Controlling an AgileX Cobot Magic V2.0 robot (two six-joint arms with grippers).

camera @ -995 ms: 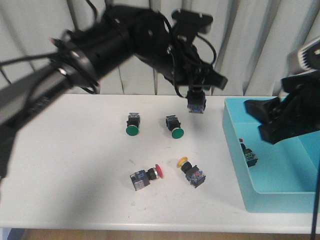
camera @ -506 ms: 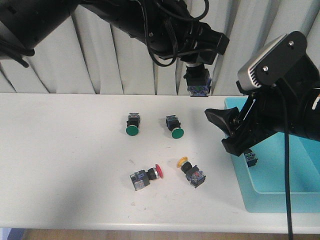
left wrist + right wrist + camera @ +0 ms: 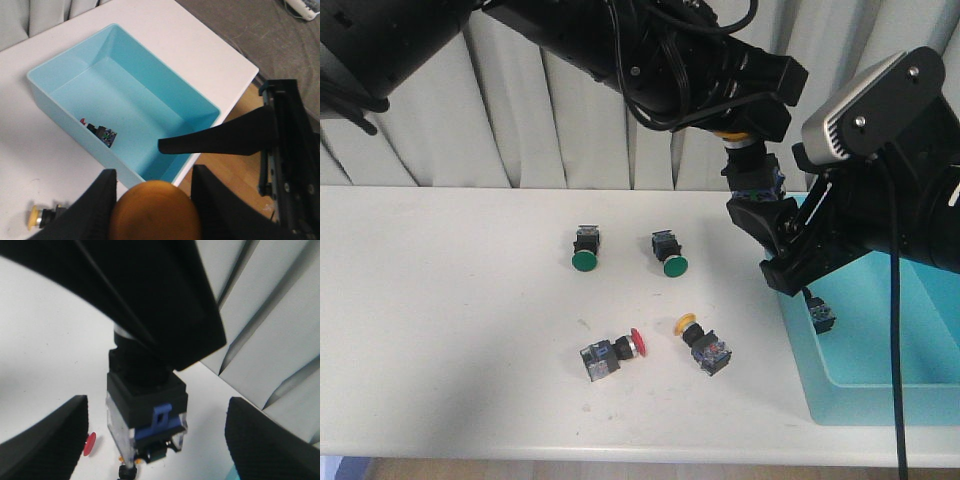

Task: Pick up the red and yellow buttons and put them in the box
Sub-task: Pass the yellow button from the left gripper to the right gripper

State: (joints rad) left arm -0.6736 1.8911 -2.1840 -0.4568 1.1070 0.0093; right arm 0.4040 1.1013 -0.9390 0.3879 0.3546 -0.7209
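My left gripper (image 3: 750, 150) is shut on a yellow button (image 3: 754, 178) and holds it in the air by the box's (image 3: 880, 395) left side. In the left wrist view the yellow cap (image 3: 155, 212) fills the gap between the fingers (image 3: 97, 210), above the box wall (image 3: 65, 117). My right gripper (image 3: 772, 245) is open and empty, just below the held button (image 3: 147, 412). One button (image 3: 817, 314) lies in the box. A red button (image 3: 612, 352) and a yellow button (image 3: 702, 343) lie on the table.
Two green-capped switches (image 3: 584, 248) (image 3: 668, 254) lie mid-table. Grey curtains hang behind. The right arm's body (image 3: 890, 200) hangs over the box's back half. The table's right edge and the floor show in the left wrist view (image 3: 250, 165).
My left gripper has carried the yellow button to the right, up to the box's left wall. My right gripper has swung left from over the box to just under it.
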